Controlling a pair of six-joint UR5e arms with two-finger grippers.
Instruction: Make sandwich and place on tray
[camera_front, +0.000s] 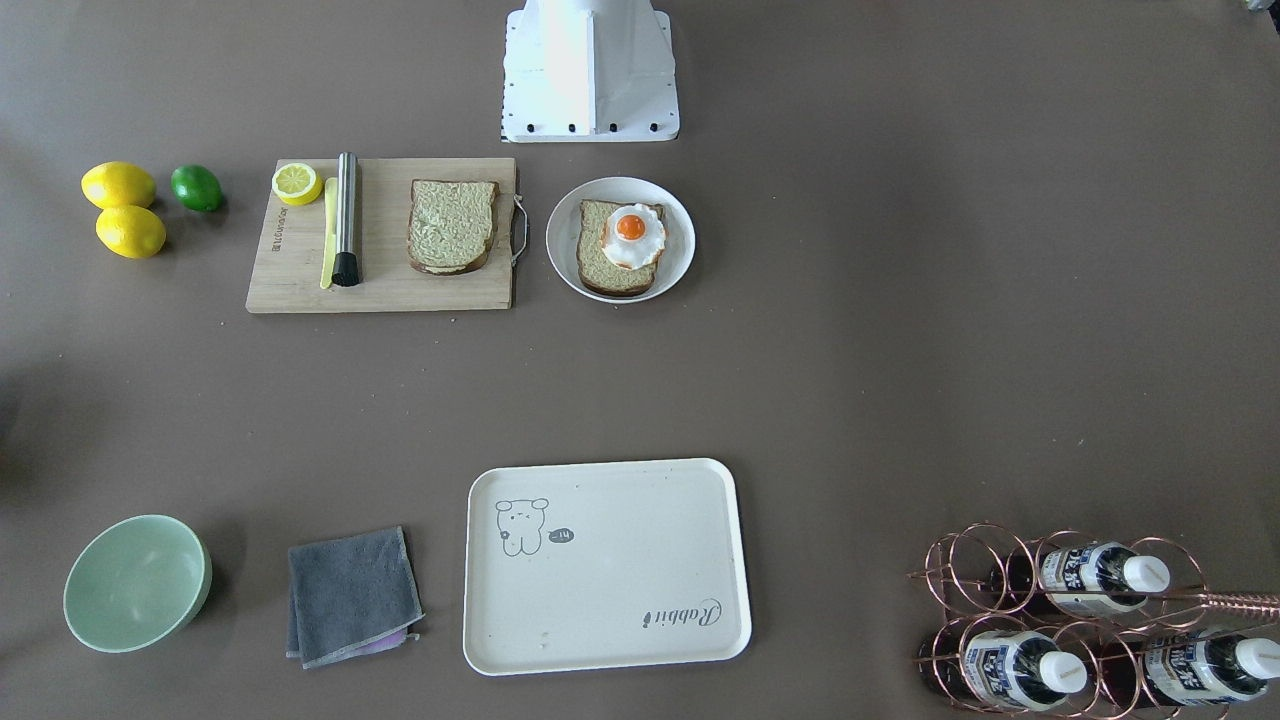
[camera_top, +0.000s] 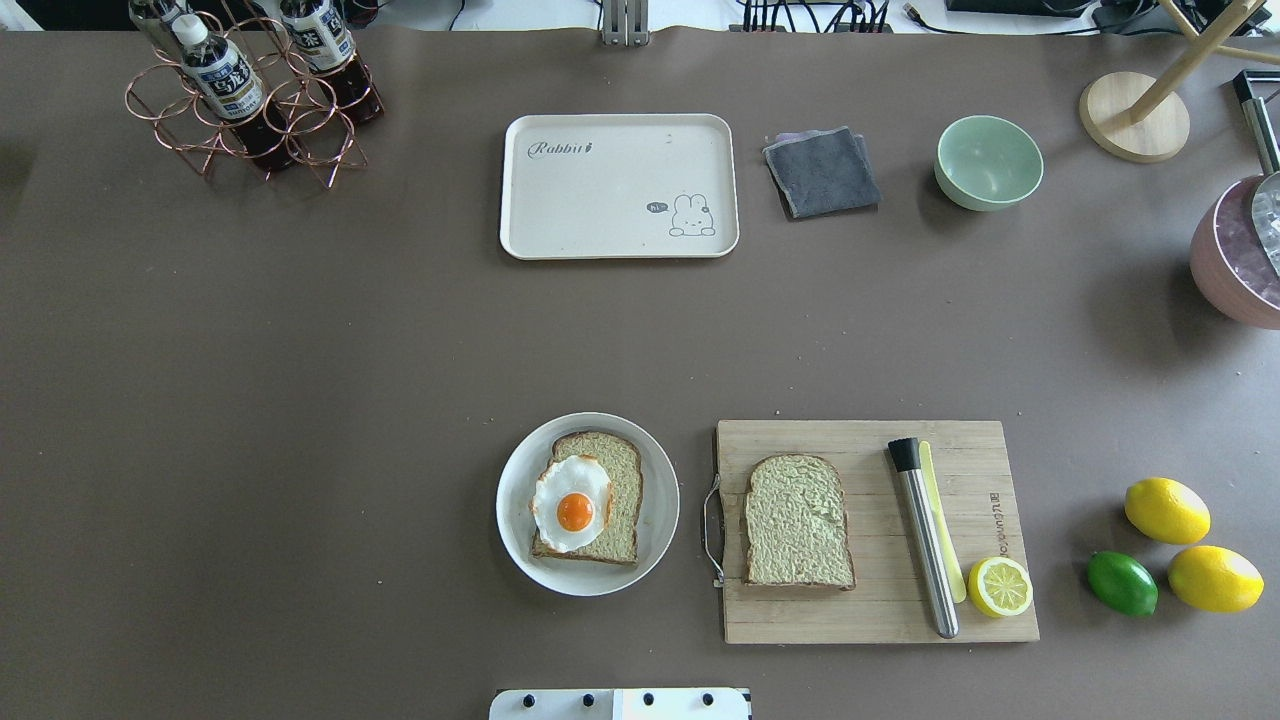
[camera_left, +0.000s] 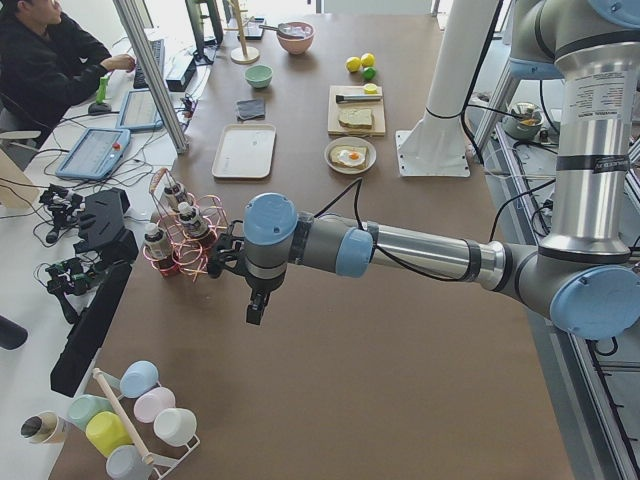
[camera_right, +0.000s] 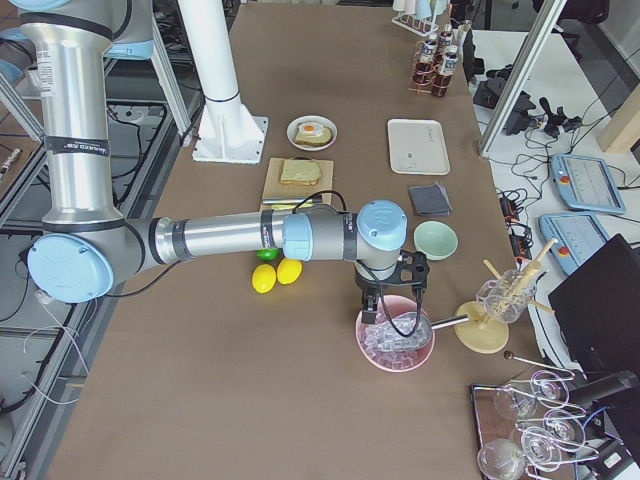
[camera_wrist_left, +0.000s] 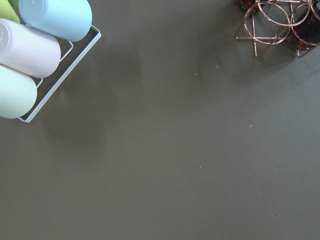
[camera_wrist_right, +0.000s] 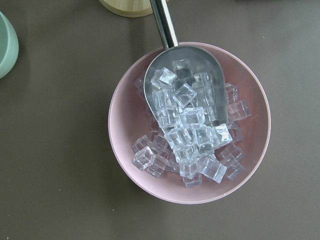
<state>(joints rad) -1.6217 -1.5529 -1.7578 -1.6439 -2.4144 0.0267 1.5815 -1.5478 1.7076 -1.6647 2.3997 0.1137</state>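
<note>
One bread slice (camera_top: 610, 500) lies on a round white plate (camera_top: 520, 540) with the fried egg (camera_top: 572, 505) on top; it also shows in the front view (camera_front: 600, 265). The second bread slice (camera_top: 797, 520) lies bare on the wooden cutting board (camera_top: 880, 610). The cream tray (camera_top: 600, 190) stands far across the table with nothing on it. My left gripper (camera_left: 257, 305) hangs over bare table near the bottle rack, far from the food. My right gripper (camera_right: 375, 315) hangs over a pink ice bowl (camera_wrist_right: 125, 125). I cannot tell whether either is open or shut.
A steel muddler (camera_top: 925, 545), a yellow knife and a lemon half (camera_top: 1000, 586) share the board. Lemons and a lime (camera_top: 1122, 583) lie to its right. A grey cloth (camera_top: 822, 172), a green bowl (camera_top: 988, 162) and a copper bottle rack (camera_top: 250, 100) stand along the far side.
</note>
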